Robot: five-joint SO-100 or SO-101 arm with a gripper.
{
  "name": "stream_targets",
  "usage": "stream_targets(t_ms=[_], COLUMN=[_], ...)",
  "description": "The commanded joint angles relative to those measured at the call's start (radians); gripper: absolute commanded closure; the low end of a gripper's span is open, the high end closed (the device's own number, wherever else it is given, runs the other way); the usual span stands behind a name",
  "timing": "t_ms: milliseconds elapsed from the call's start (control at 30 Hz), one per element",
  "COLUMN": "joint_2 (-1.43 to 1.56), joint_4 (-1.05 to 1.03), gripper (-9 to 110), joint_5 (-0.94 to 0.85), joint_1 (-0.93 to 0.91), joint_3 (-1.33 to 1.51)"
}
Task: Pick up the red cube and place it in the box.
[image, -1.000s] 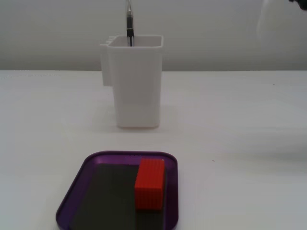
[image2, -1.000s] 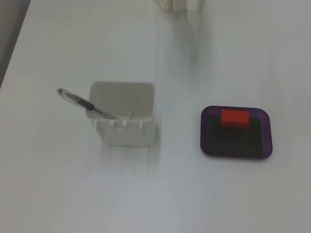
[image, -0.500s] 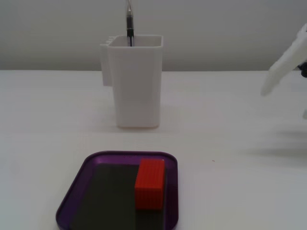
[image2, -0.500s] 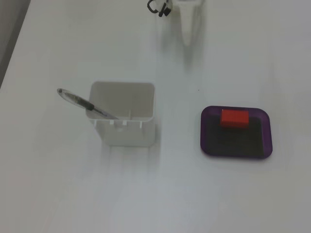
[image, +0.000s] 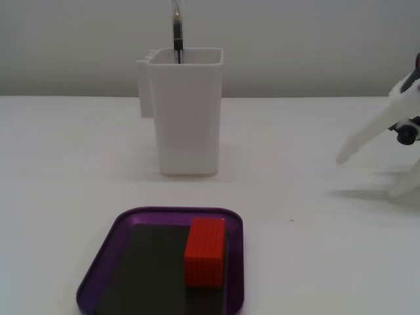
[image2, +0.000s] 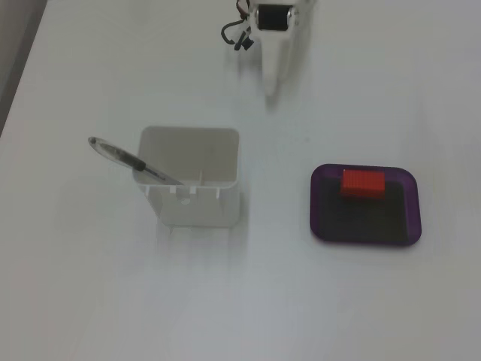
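Two fixed cameras: one slanting down across the table, one high looking down

One fixed view slants down from above the table, close to the shallow purple tray, facing across it toward the tall white plastic container and back wall. The other looks steeply down from farther off; both share tray, container and the white gripper entering at an edge

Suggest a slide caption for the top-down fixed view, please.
Red cube resting in the purple box, white gripper nearby.
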State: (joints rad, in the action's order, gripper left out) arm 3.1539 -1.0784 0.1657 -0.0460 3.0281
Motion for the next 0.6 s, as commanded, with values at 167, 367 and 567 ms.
stream_targets(t_ms=[167,367,567], joint_2=[-0.003,-0.003,-0.003], joint_4=[0.005,-0.002,0.009], gripper=[102,102,102], joint_5=[-0.003,-0.003,0.011], joint_1=[-0.005,-0.005,-0.015], joint_3=[0.012,0.012,0.014])
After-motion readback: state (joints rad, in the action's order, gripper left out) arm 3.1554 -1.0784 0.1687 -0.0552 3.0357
